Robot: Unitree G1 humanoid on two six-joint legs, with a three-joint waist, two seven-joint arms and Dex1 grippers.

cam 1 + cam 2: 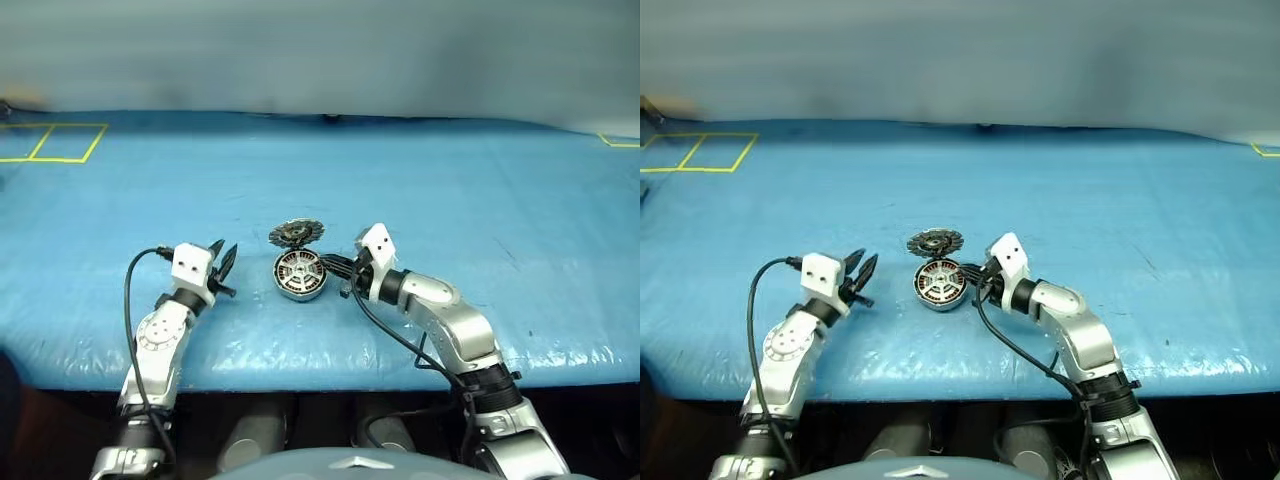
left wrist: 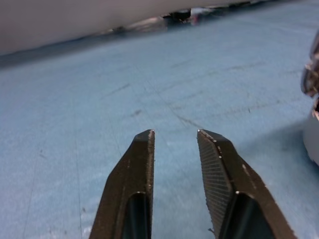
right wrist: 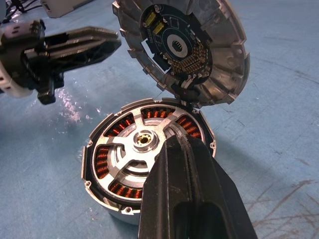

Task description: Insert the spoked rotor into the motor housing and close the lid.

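The motor housing stands on the blue table just in front of me. The spoked rotor lies inside it, its silver spokes over the copper windings. The lid stands open, tilted back from the housing's far rim with its dark toothed face toward me. My right gripper is shut, and its tip rests on the rotor near the housing's rim. My left gripper hovers a short way left of the housing, open by a narrow gap with nothing between its fingers.
A blue cover spreads over the whole table. Yellow tape squares mark its far left corner and a yellow line its far right. The table's front edge runs just below both arms.
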